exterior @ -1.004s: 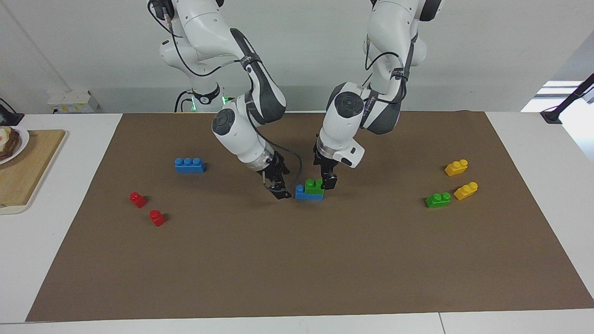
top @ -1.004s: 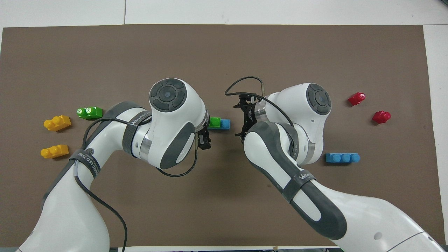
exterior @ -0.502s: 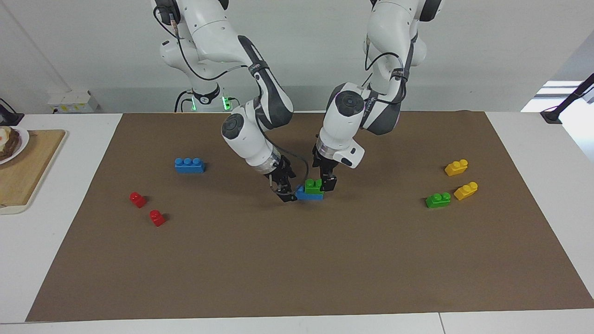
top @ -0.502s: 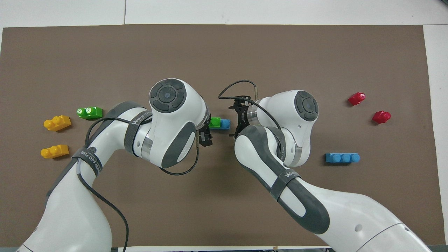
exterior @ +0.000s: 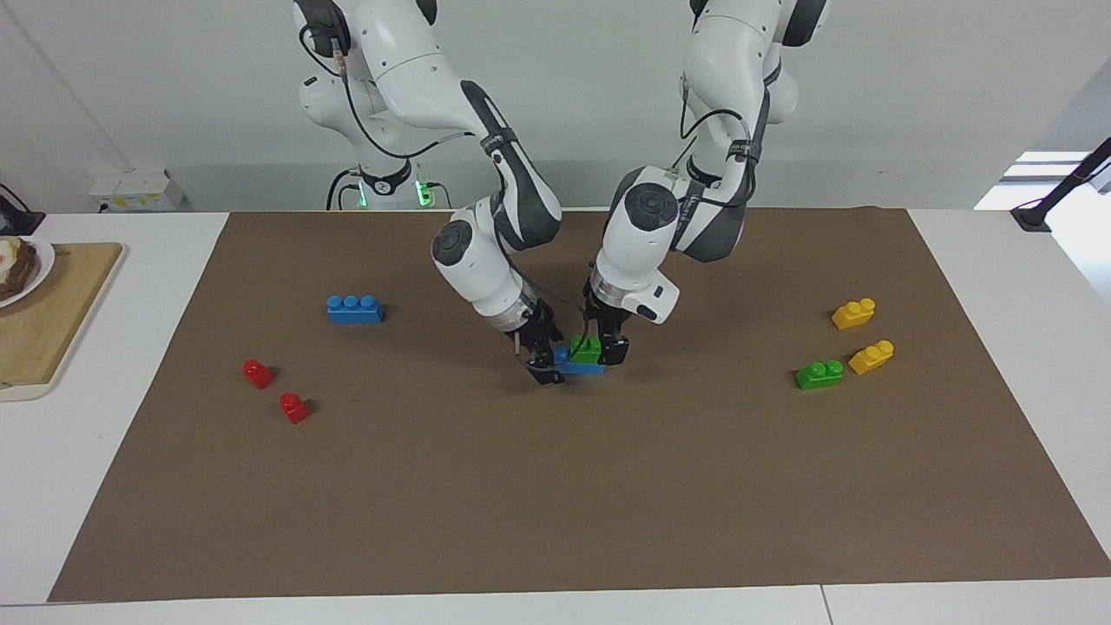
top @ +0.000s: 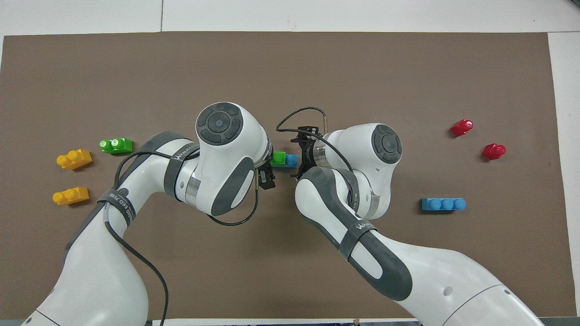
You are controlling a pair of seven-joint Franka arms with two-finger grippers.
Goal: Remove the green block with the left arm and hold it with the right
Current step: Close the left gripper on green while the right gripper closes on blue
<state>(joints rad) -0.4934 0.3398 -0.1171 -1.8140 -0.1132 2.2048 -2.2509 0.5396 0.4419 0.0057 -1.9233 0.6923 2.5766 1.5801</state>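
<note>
Closing in from the right arm's end, the right gripper (exterior: pixel 548 365) had advanced since a second earlier from just beside the stack to the exposed end of the blue base brick (exterior: pixel 580 365). Its fingers straddled that end, spread wide, with no grip yet confirmed. The left gripper (exterior: pixel 608 345) remained at the green block (exterior: pixel 587 349), its fingers likewise wide apart but still above and just beside it, nothing yet lifted. The green block sat pressed on top of the blue base brick near the middle of the brown mat (exterior: pixel 555 503), at that brick's end toward the left arm.

In my judgement both arms were now nearly placed for the separation; what remained was to clamp the base, bring the left fingers down around the green block, clamp it and pull upward.

The bricks were glossy moulded plastic, rectangular, with round studs on top; the green block showed two. The mat was matt and flat. A second green brick (exterior: pixel 819 374) lay loose toward the left arm's end, beside two yellow bricks (exterior: pixel 871 357).
</note>
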